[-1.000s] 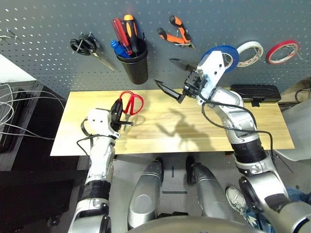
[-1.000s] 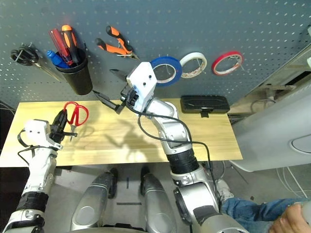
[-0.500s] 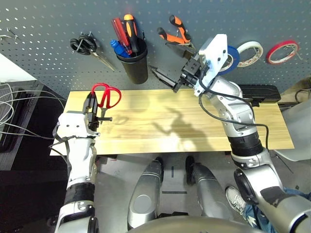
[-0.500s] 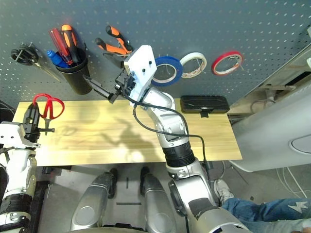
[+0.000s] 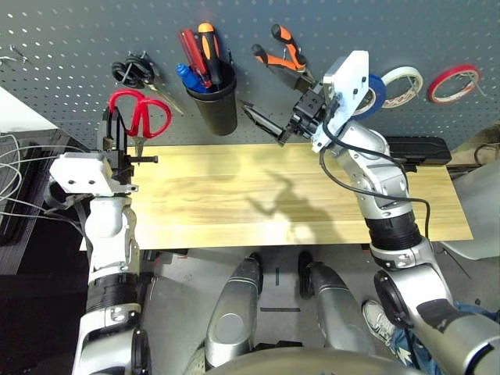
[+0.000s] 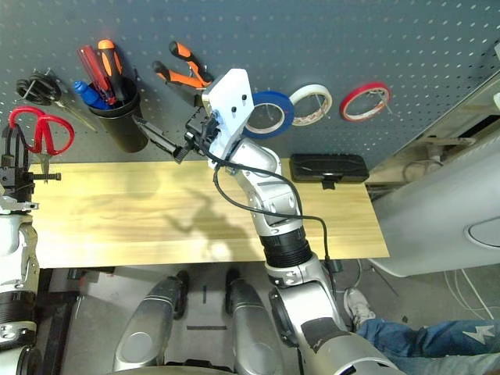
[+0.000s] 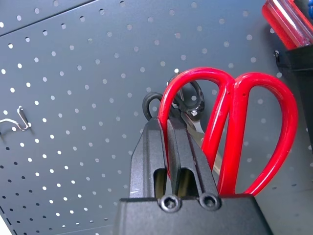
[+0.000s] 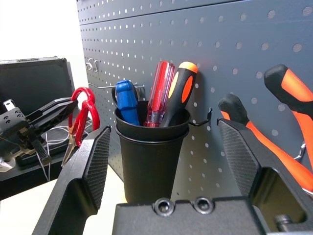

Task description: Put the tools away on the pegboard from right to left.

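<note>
near pegboard (image 5: 70,47), left gripper (image 5: 117,125) grips red-handled scissors (image 5: 141,112).

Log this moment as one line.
left hand: shut on red scissors, raised at pegboard | right hand: open, empty | pliers: hung

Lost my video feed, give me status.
Left gripper shut on red scissors, raised by the pegboard. Right gripper open, empty, near the cup. Nothing blocking.
</note>
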You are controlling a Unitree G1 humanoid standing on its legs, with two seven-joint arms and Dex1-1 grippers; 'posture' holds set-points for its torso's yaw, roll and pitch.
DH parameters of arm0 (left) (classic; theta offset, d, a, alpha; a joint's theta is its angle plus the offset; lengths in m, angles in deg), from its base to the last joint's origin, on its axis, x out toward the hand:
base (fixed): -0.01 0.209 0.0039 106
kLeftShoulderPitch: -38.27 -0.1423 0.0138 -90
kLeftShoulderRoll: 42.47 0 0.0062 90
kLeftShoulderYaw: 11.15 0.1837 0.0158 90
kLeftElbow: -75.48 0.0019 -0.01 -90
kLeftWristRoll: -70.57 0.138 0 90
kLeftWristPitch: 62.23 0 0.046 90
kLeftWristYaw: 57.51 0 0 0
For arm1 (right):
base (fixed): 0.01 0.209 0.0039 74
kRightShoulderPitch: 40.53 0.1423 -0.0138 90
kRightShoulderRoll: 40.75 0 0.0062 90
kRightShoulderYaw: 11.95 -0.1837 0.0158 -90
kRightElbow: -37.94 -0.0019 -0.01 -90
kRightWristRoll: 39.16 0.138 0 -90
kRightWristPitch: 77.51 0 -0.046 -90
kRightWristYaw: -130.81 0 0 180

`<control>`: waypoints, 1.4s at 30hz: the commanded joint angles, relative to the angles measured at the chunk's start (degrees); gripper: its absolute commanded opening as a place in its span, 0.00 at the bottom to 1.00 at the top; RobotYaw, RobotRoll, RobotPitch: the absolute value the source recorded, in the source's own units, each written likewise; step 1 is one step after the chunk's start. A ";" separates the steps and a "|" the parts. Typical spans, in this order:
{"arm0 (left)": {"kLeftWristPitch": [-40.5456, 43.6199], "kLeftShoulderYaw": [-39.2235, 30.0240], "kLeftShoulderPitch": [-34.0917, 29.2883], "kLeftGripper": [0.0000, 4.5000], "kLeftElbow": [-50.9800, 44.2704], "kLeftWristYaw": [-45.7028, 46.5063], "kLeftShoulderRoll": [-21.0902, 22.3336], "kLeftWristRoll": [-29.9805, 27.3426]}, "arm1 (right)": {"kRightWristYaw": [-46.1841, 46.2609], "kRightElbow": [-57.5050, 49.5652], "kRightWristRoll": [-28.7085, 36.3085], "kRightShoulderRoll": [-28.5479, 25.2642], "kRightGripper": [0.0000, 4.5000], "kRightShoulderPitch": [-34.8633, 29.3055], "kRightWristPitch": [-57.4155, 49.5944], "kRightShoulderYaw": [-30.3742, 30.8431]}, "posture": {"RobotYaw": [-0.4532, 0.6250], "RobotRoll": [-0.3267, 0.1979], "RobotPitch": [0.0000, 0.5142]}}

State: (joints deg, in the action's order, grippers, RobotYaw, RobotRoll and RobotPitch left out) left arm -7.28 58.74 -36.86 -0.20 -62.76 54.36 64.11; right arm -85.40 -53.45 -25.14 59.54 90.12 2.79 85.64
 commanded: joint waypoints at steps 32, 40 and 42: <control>7.83 1.77 6.41 0.19 11.05 0.15 1.90 1.67 | 0.07 0.64 -0.50 -0.28 1.00 -1.31 0.03 0.93 | 0.55 0.62 0.55; 6.06 6.02 3.32 0.79 13.34 -1.10 1.02 5.41 | 0.92 3.67 -1.59 -1.01 1.00 -5.64 0.12 0.65 | 0.55 0.62 0.54; 6.49 7.42 2.12 0.95 13.88 -1.24 0.25 6.38 | 2.61 6.09 -1.80 -0.96 1.00 -7.52 -0.65 -0.40 | 0.56 0.62 0.53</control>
State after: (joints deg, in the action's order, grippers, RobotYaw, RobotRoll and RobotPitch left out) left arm -1.39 64.66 -32.78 12.29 -63.51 55.30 69.14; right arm -83.93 -49.58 -26.38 58.59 84.34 3.00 85.70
